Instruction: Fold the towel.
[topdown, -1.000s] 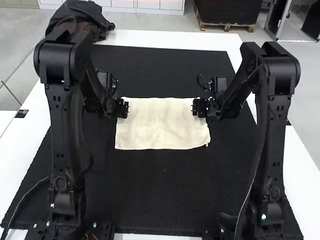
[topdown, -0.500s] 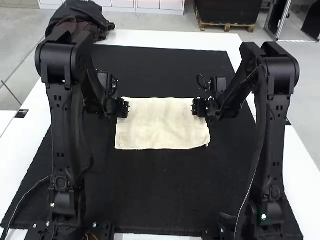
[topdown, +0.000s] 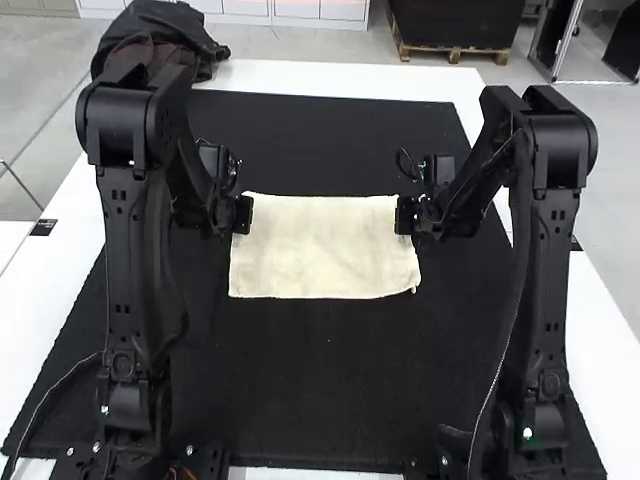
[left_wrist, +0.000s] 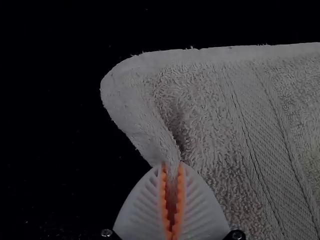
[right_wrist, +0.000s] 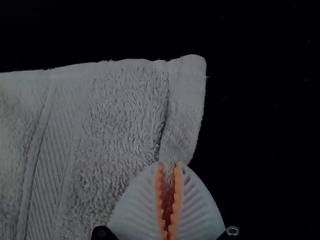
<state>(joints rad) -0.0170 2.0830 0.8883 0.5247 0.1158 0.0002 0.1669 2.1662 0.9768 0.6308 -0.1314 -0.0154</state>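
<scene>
Left gripper (topdown: 244, 214) and right gripper (topdown: 404, 215) were clamped on opposite side edges of the cream terry towel (topdown: 325, 250), near its far corners; flat-woven bands were seen, and it was spread on the black mat (topdown: 330, 380).

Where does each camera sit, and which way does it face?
High view: above and behind, facing forward and down over the towel and mat; left arm and right arm show.
Left wrist view: on that wrist, facing down at one towel end pinched in the left gripper.
Right wrist view: likewise, facing the other end, pinched in the right gripper.
The wrist views share the towel.
</scene>
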